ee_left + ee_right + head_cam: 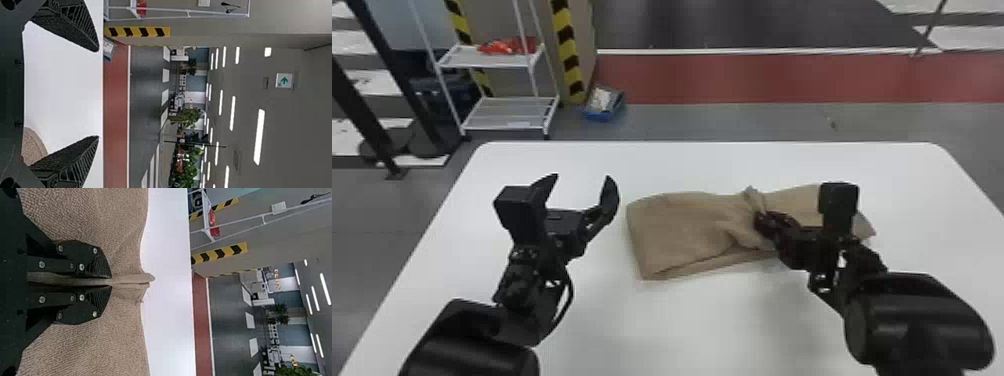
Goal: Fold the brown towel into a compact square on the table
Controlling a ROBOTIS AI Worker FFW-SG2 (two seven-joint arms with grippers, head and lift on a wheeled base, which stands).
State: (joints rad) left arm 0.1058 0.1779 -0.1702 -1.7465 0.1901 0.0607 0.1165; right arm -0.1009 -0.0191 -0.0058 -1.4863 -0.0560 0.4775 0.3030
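The brown towel lies as a long folded band right of the table's middle, bunched up at a pinched ridge. At that ridge my right gripper is shut on the cloth. In the right wrist view a fold of the towel runs between the closed fingers of my right gripper. My left gripper stands wide open, left of the towel and apart from it. Between the spread fingers of my left gripper nothing is held; a rounded piece of the towel shows by one finger.
The white table has its far edge beyond the towel. On the floor behind stand a white shelf rack holding a red item, a blue bin and a striped pillar.
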